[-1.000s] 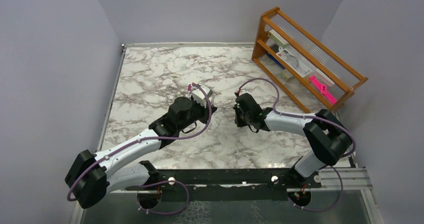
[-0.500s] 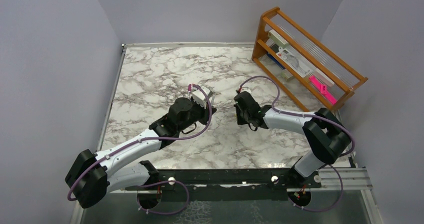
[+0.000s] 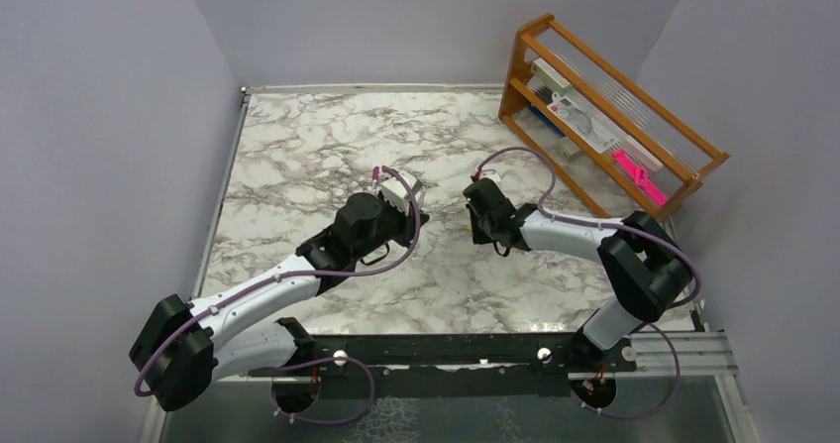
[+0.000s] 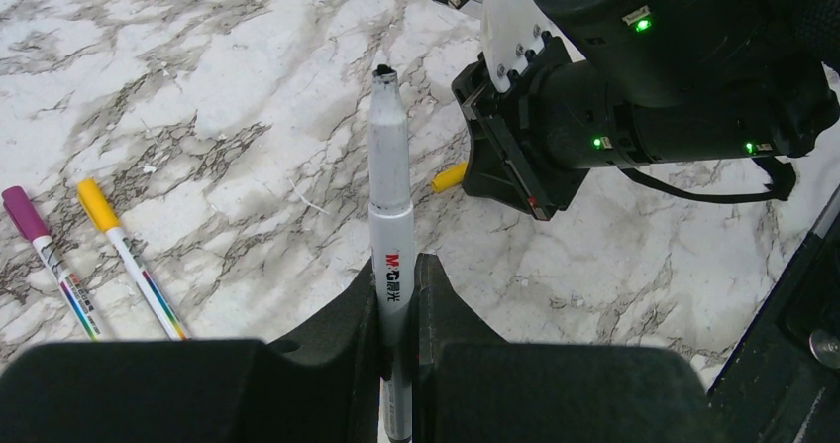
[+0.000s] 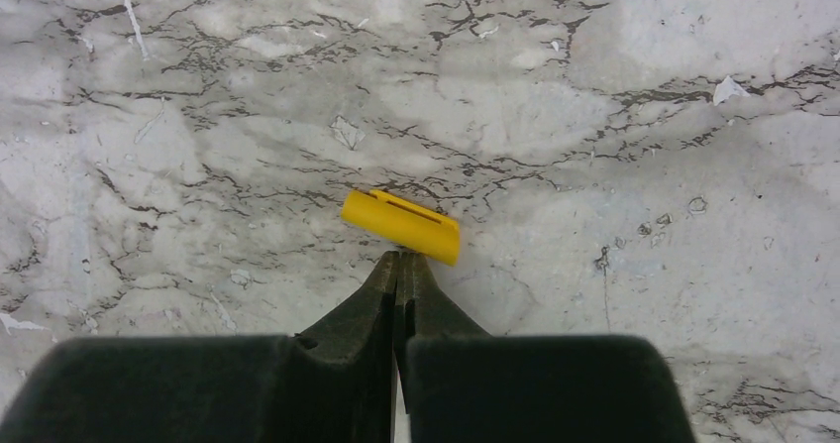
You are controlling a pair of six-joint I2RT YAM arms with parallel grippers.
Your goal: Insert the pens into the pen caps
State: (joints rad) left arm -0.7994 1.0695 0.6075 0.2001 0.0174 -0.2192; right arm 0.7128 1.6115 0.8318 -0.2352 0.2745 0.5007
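My left gripper (image 4: 396, 267) is shut on a silver-grey pen (image 4: 389, 175) that points away from me, its dark tip bare and aimed past the right arm. A loose yellow pen cap (image 5: 401, 225) lies flat on the marble. My right gripper (image 5: 400, 257) is shut and empty, its tips at the cap's near side. The same yellow cap (image 4: 448, 177) shows in the left wrist view, under the right gripper's body. Two other pens lie side by side at the left, one wearing a purple cap (image 4: 22, 209), the other a yellow cap (image 4: 94, 202).
A wooden rack (image 3: 604, 116) stands at the back right, holding flat packs and a bright pink object (image 3: 634, 173). In the top view the two grippers face each other closely near the middle of the marble table (image 3: 297, 146). Grey walls close in the table on three sides.
The right gripper has shifted slightly toward the back and right, staying shut. The left arm holds still with the pen.
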